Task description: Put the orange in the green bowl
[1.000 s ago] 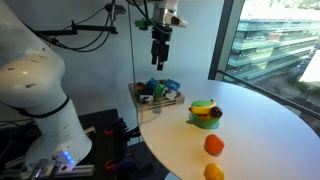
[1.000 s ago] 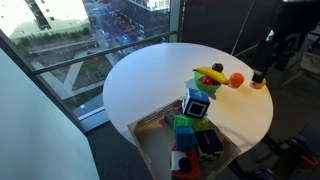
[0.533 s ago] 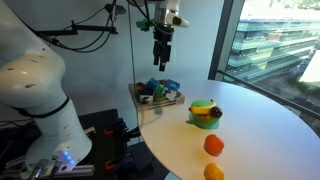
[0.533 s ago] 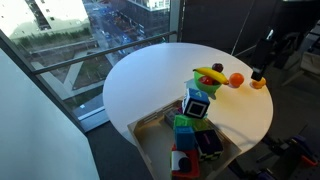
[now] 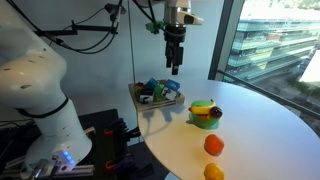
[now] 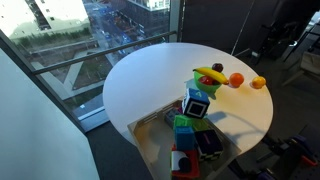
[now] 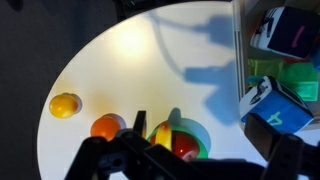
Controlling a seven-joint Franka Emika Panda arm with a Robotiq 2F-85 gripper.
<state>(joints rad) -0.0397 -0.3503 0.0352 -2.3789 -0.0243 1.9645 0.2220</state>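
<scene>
The tray of coloured bits sits at the table's left edge, same spot as a second ago. And there goes the gripper! It has slid right, from above the tray's middle to high over its right end, closer to the bowl but still well above everything. The wrist view shows its fingers spread wide, nothing between them.

The bowl hasn't budged, with a banana lying across it. Just beside it, apart from the rim, the orange rests on the bare table, not moved. A pale fruit sits near the table edge just past it.

From the wrist the row reads pale fruit, orange, bowl, then the tray's blocks.

In an exterior view the pale fruit now shows whole. The dark gripper was covering part of it a moment ago. The orange lies between it and the bowl.
</scene>
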